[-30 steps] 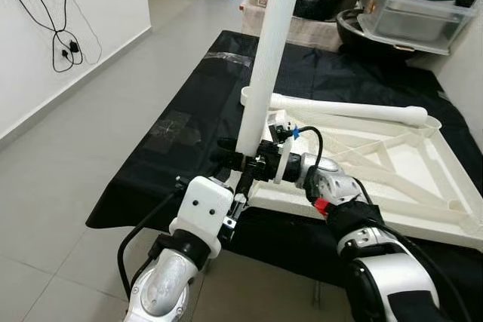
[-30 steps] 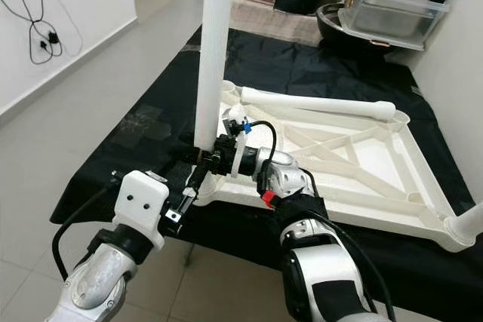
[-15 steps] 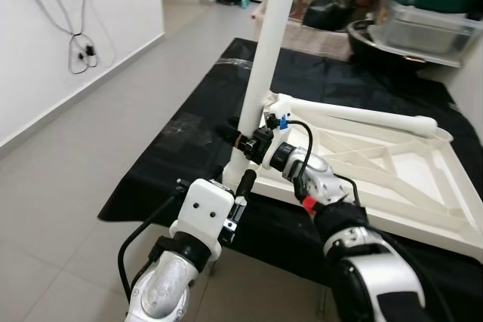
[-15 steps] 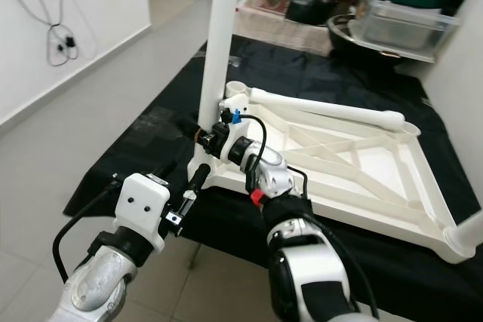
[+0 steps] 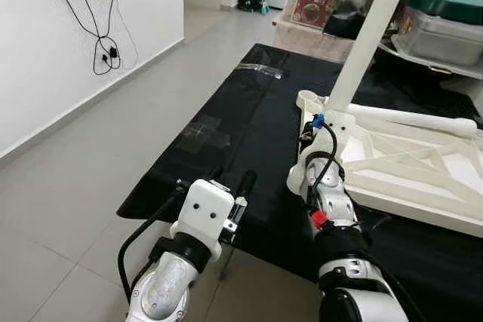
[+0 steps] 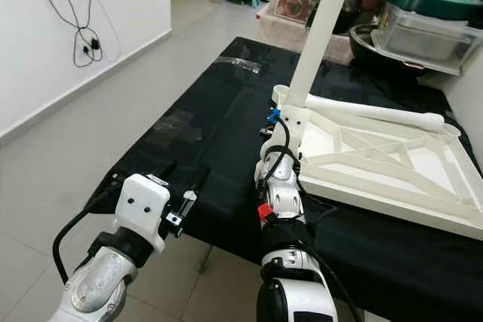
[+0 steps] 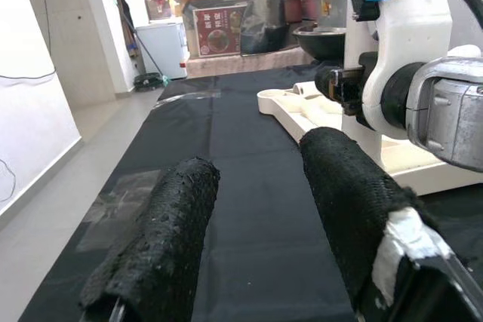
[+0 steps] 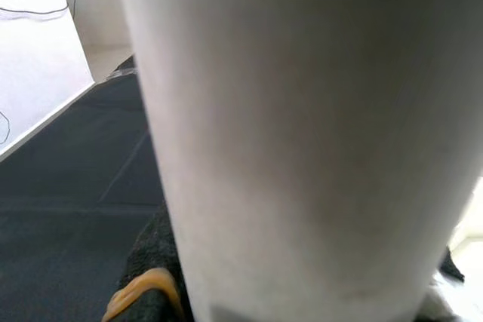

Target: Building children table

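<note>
Our right gripper (image 5: 318, 135) pinches a white table leg (image 5: 368, 34) that leans over the upturned white tabletop (image 5: 423, 179) on the black cloth (image 5: 249, 118), our left gripper (image 7: 256, 216) waits spread apart nearby, and the leaning leg could slip sideways.

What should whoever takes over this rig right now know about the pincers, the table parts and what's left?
Right pincer: shut on the upright white leg, at its base by the corner of the upside-down tabletop.
Left pincer: open, holding nothing, low over the near edge of the black cloth.
A second leg lies across the tabletop's far side.
Done: one leg stood at the corner; seating cannot be judged.
Left: the lying leg; other legs unseen.
</note>
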{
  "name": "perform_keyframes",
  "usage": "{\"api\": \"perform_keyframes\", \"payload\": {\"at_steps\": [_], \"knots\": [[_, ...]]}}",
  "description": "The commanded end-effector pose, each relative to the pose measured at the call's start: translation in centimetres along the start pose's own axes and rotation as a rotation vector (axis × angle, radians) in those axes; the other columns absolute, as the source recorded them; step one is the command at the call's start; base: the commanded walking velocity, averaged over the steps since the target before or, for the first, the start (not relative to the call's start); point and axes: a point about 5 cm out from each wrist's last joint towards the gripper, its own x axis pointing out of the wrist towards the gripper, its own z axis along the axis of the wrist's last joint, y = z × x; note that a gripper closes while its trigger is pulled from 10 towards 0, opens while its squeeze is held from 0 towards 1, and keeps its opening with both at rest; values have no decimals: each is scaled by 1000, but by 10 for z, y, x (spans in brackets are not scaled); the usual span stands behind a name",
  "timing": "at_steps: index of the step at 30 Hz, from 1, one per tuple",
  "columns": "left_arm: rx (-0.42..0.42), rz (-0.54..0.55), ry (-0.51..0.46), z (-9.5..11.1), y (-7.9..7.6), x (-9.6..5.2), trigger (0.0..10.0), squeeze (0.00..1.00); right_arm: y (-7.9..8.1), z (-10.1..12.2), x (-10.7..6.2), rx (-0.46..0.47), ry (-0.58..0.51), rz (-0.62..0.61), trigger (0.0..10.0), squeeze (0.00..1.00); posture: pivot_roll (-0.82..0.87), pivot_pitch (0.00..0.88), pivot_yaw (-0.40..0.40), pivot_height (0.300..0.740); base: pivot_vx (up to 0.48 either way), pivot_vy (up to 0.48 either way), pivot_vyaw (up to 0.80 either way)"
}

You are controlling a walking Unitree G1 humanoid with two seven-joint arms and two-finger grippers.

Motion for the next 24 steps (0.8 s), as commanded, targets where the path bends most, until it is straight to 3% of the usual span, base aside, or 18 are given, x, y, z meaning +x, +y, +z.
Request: {"api": "perform_keyframes", "payload": {"at_steps": [1,2,4,5,7,8,10,13,14,16,19,22,24], "knots": [[3,1,4,-1,-2,1,10000,0,1,-8,-1,46,49,-11,10000,0,148,57,-124,740,0,0,0],[4,3,4,-1,-1,1,10000,0,10,0,0,74,-8,70,10000,1000,146,58,-124,740,0,0,0],[4,3,5,-1,-1,1,10000,0,16,9,1,85,-58,124,10000,1000,144,61,-121,740,0,0,0],[3,2,5,-1,-1,1,10000,0,21,15,4,121,-76,216,10000,192,144,61,-123,740,0,0,0],[3,0,5,-1,-2,1,10000,0,23,19,7,147,-83,274,10000,192,144,61,-123,740,0,0,0],[2,0,6,-1,-2,1,10000,0,26,22,8,157,-80,358,10000,0,144,63,-120,740,0,0,0],[1,-1,6,-1,-2,1,10000,0,27,23,9,161,-78,413,10000,0,144,63,-120,740,0,0,0],[2,4,6,-1,-1,2,10000,0,36,23,3,183,-1,896,10000,0,146,64,-123,740,0,0,0],[2,4,6,-1,-1,2,10000,0,36,23,3,183,-1,896,10000,0,146,64,-123,740,0,0,0],[3,3,5,-1,-1,1,10000,0,37,14,-5,124,86,1138,10000,0,150,65,-122,740,0,0,0],[3,2,5,-1,-1,1,10000,0,38,9,-9,87,124,1218,10000,0,150,65,-122,740,0,0,0],[4,3,4,-1,-1,1,10000,0,44,-9,-25,6,234,1462,10000,0,159,70,-122,740,0,0,0],[5,5,5,-1,0,1,10000,0,47,-14,-30,17,263,1541,10000,0,159,70,-122,740,0,0,0]]}}
